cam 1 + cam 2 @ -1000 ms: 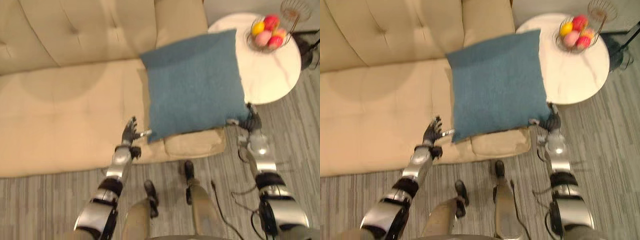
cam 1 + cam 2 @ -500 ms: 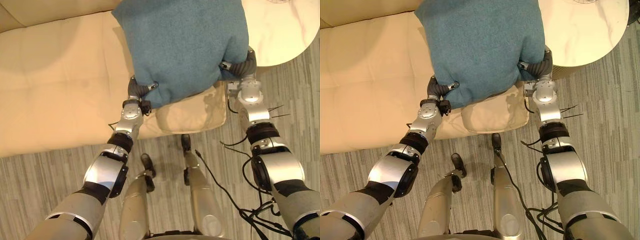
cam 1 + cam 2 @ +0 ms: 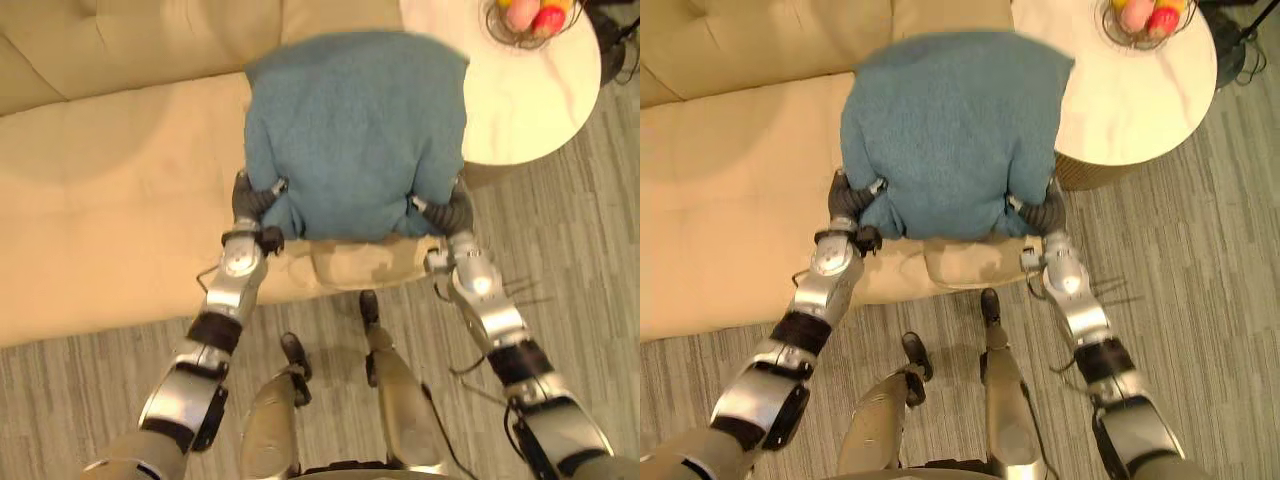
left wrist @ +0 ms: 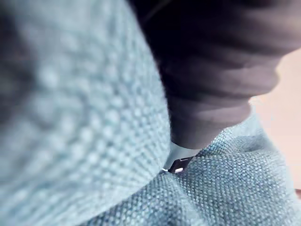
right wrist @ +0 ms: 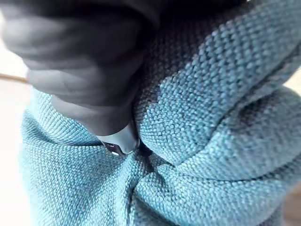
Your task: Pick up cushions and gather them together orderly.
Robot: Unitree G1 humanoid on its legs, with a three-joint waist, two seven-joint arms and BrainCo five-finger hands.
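A teal woven cushion (image 3: 355,130) lies over the right end of the beige sofa (image 3: 100,200), its near edge bunched up. My left hand (image 3: 252,200) grips the cushion's near left corner, thumb on top and fingers tucked under the cloth. At the near right corner my right hand (image 3: 447,212) grips it the same way. In the left wrist view the teal cloth (image 4: 84,141) folds round the dark cover of the left hand (image 4: 211,70). The right wrist view shows the cloth (image 5: 211,117) creased against the right hand (image 5: 84,70).
A round white side table (image 3: 530,100) stands right of the sofa, close to the cushion's far right corner, with a wire fruit basket (image 3: 525,15) on it. A beige pad (image 3: 370,265) juts from the sofa's front edge under the cushion. Grey striped floor lies in front.
Both hands, open beside the cushion's near corners a second ago, have closed on them. The cushion's near edge has bunched up. The camera has shifted.
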